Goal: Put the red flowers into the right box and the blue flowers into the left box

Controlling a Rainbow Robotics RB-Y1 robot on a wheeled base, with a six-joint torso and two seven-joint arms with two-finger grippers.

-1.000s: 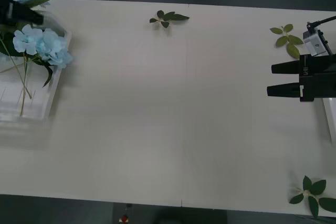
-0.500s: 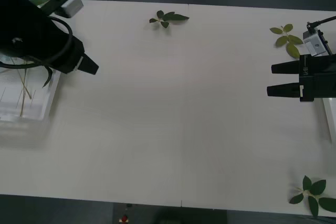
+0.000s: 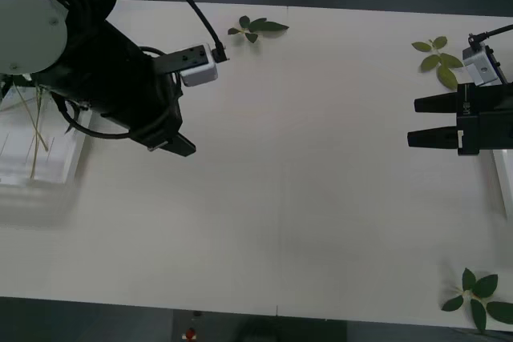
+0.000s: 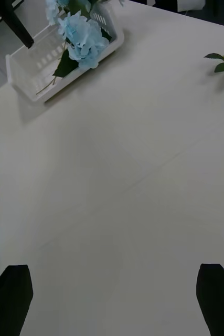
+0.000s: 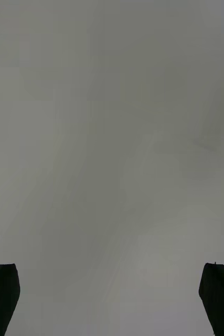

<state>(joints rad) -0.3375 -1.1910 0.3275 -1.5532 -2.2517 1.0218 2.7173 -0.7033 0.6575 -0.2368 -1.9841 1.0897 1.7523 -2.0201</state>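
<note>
The left gripper [image 3: 183,146], a black two-finger tool on a bulky black arm, hangs over the left part of the pale cream counter [image 3: 304,182], just right of the left box [image 3: 48,170], a white rectangular plastic basket with latticed sides. In the left wrist view its black fingers [image 5: 1,294] stand wide apart at the two corners with nothing between them, above bare counter.

The blue flowers [image 4: 83,34], pale-blue artificial hydrangea clusters with dark-green leaves, lie in the left box at the far left of the counter; in the front view the arm hides their heads and thin green stems show in the basket.

The right gripper [image 3: 421,122] rests at the right edge of the counter, its black fingers [image 3: 437,104] pointing left, spread wide and holding nothing. The right box [image 3: 503,182], a white plastic tray, shows as a white edge just beside it.

Loose green leaf sprigs [image 3: 256,28] lie at the far middle, far right and near right of the counter.
</note>
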